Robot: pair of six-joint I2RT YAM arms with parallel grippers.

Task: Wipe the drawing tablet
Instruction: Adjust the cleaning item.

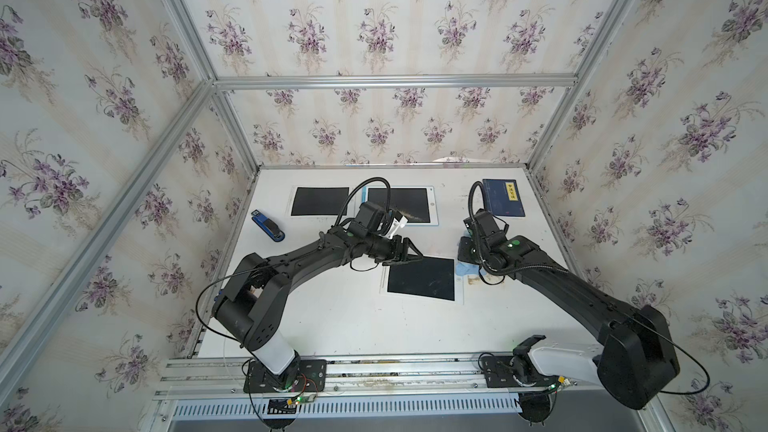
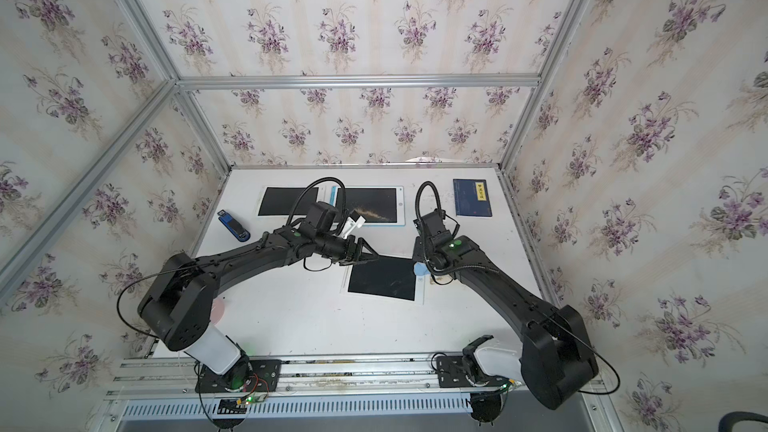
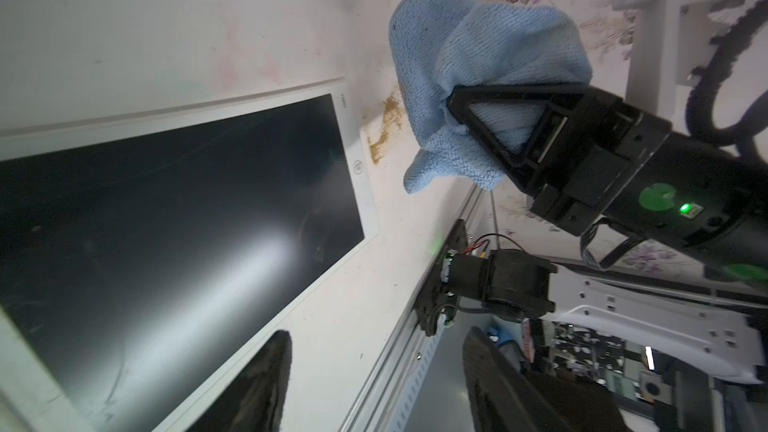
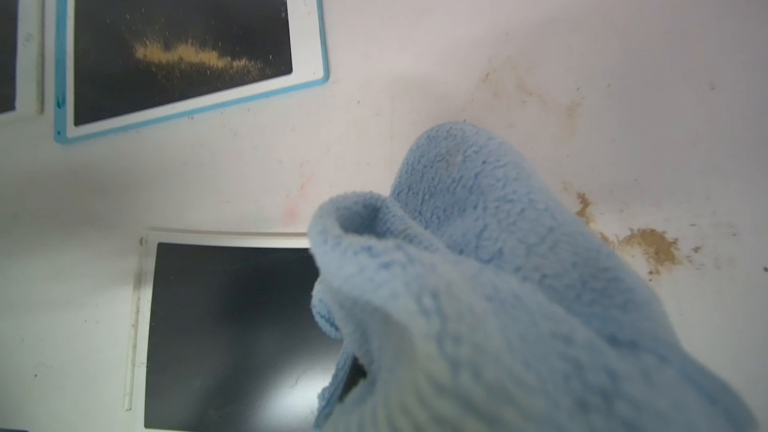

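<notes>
Fluffy blue cloth (image 4: 498, 284), glossy rectangular tablet (image 4: 232, 326)

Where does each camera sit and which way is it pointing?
Both top views: overhead, facing down at the table; left arm and right arm show.
Left wrist: faces the near white-framed tablet and the right gripper shut on the blue cloth; its own open fingers show.
Right wrist: faces the powder-strewn blue-framed tablet; cloth hides its gripper.
Shared: both wrist views show that white-framed tablet, the cloth, spilled powder.
</notes>
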